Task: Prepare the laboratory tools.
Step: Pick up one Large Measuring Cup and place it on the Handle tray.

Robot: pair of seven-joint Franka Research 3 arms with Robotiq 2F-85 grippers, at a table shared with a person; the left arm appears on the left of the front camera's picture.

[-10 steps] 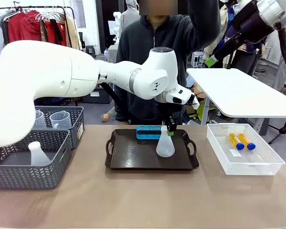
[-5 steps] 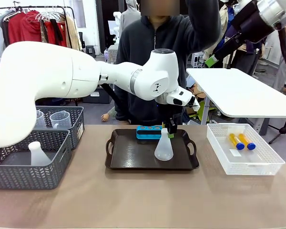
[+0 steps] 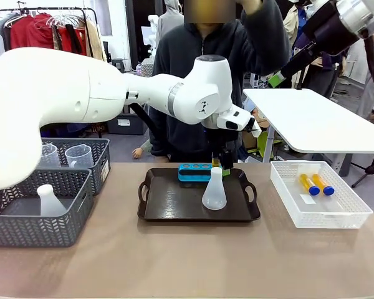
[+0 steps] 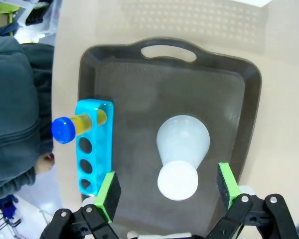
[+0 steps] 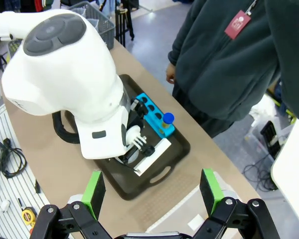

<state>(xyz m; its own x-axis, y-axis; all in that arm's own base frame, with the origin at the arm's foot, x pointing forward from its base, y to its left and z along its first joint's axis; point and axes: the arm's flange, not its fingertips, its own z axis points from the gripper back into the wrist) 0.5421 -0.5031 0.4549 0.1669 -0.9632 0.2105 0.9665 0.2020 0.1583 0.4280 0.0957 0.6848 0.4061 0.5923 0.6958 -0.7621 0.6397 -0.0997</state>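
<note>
A translucent white conical flask [image 3: 214,193] stands upright on the dark tray [image 3: 168,200]. My left gripper [image 3: 222,164] hangs open just above its neck. In the left wrist view the flask [image 4: 182,149] sits between the spread green pads [image 4: 108,193] without touching them. At the tray's far edge a blue rack [image 4: 93,149] holds one amber tube with a blue cap [image 4: 72,126]. Two more capped tubes [image 3: 316,185] lie in the white basket [image 3: 336,215] on the right. My right gripper [image 5: 152,191] is open and empty, high above the table.
Grey baskets [image 3: 25,227] at the left hold a second flask [image 3: 50,200] and clear beakers [image 3: 79,156]. A person in a dark jacket [image 3: 224,56] stands right behind the tray. A white side table [image 3: 311,118] stands at the back right.
The flask shifted slightly left and down onto the tray. My left gripper let go of its neck and rose a little.
</note>
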